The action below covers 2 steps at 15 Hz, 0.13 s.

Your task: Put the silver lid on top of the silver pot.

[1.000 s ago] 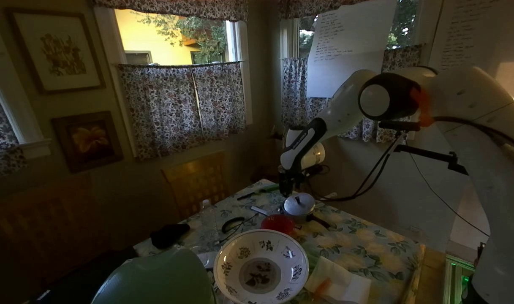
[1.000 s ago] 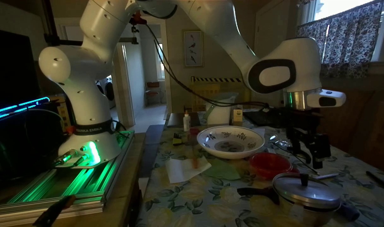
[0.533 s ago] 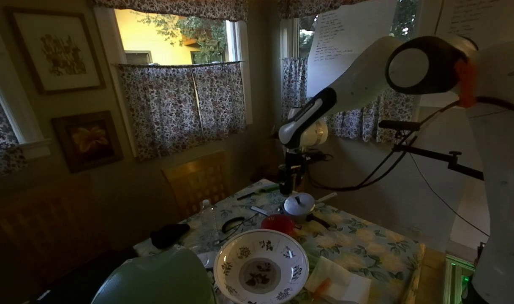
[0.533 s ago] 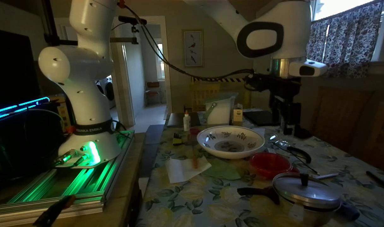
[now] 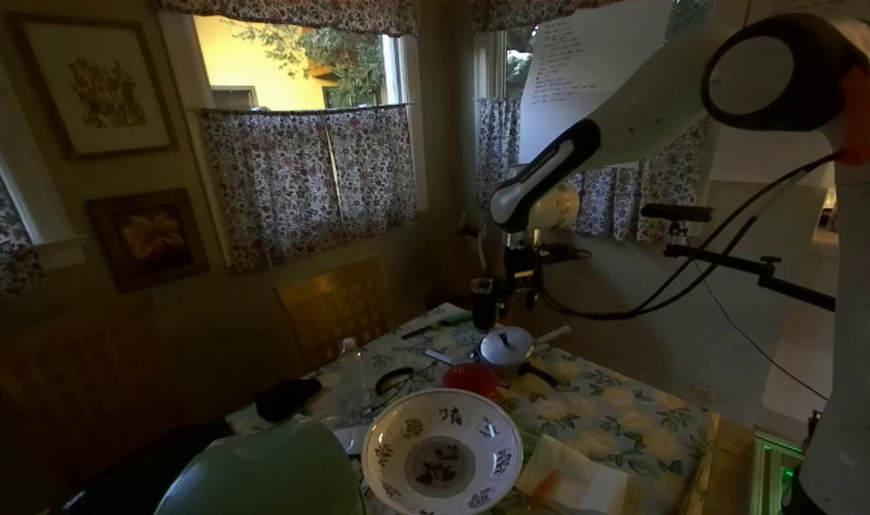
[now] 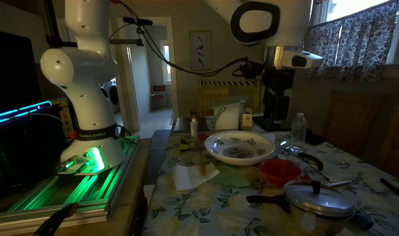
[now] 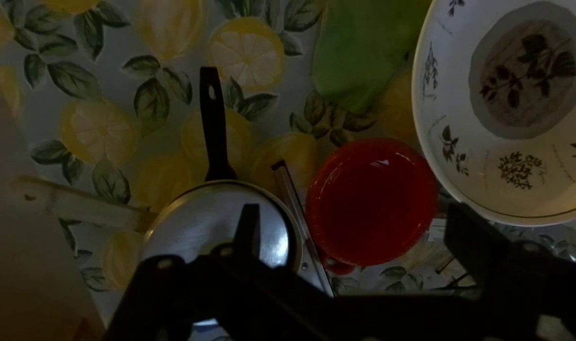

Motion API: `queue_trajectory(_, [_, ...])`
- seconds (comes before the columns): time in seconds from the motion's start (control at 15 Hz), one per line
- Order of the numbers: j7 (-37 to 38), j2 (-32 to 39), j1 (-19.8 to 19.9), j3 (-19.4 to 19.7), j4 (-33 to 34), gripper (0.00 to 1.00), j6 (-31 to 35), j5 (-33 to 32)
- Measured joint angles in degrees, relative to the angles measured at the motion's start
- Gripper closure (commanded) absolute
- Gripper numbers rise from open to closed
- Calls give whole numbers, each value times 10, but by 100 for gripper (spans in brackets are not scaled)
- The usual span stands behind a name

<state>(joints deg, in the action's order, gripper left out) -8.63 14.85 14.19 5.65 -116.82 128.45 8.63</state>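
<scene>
The silver lid, with its dark knob, sits on top of the silver pot, whose dark handle points sideways. In an exterior view the lid also shows on the pot. In the wrist view the lid lies within the pot's rim, partly covered by my left finger. My gripper is open and holds nothing. It hovers high above the table, its fingers wide apart over the pot and the red dish. It also shows in both exterior views.
A red dish stands beside the pot, with the big floral bowl next to it. A flat metal tool lies between pot and dish. A pale handle, a bottle and a dark cup stand or lie around.
My gripper has risen and drawn back, away from the table, moving left in an exterior view. The lid, the pot and the other table things have not moved.
</scene>
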Motion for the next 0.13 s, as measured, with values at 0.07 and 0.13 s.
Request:
queue_trajectory(0.07, [0, -6, -2, 4, -7, 0, -5, 0])
queue_trajectory(0.13, [1, -9, -2, 5, -11, 0, -6, 0])
